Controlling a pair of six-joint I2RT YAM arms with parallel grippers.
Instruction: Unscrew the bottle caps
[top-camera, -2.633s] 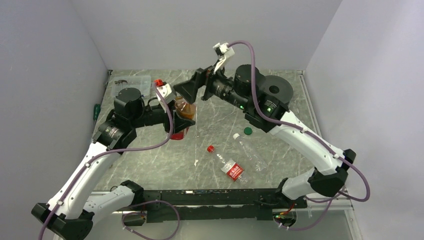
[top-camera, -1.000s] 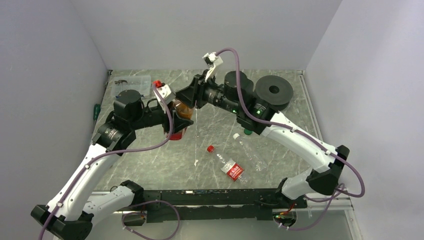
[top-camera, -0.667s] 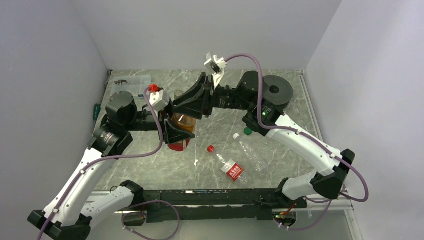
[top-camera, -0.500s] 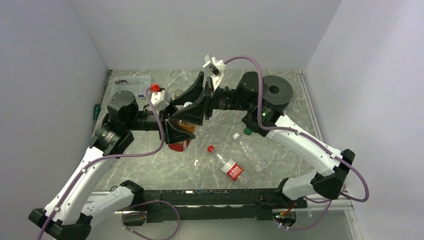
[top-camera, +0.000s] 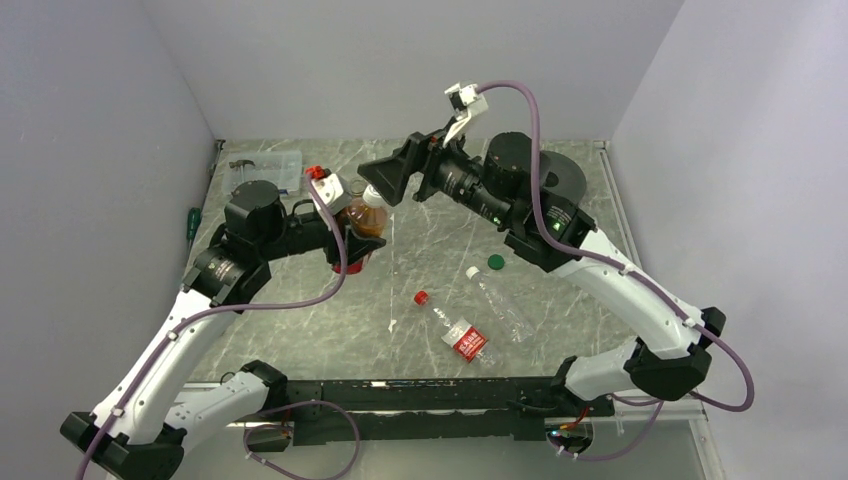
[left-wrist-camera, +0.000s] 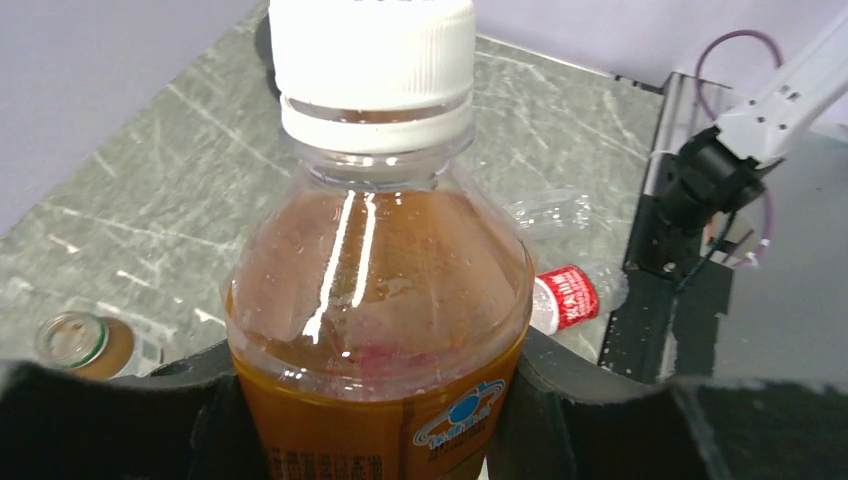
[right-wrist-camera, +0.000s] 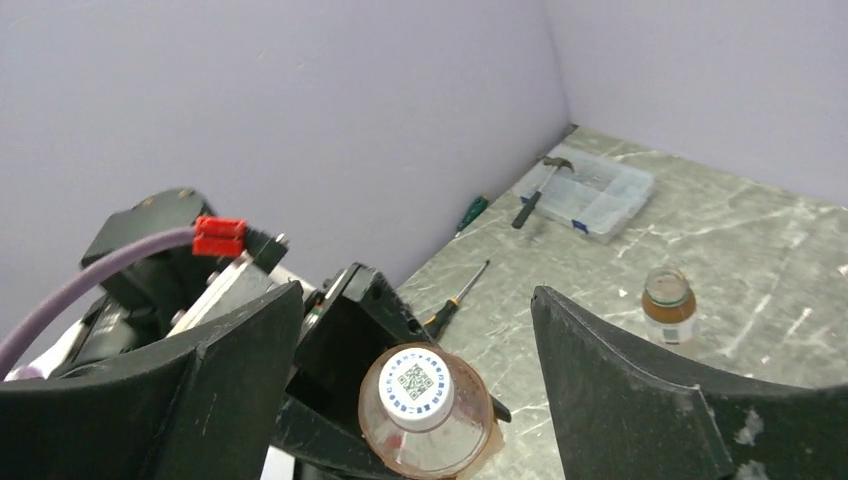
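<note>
Left claw (top-camera: 356, 244) clamped round amber bottle (top-camera: 368, 223) toward back-left corner of desk (top-camera: 430, 235), right claw (top-camera: 386, 178) spread wide just above it, red-labelled bottle (top-camera: 456, 329) and plain bottle (top-camera: 501, 306) lying nearer front edge, white cap (left-wrist-camera: 372, 60) on amber bottle, green cap (top-camera: 495, 262) loose near plain bottle

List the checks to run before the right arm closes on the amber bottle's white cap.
1. Grip of the left fingers on the amber bottle: ok.
2. Seat of the white cap on the neck: ok.
3. Opening of the right fingers: ok, open.
4. Centring of the white cap between the right fingers: ok in the right wrist view.
5. Height of the right fingers against the white cap: cannot tell.
</note>
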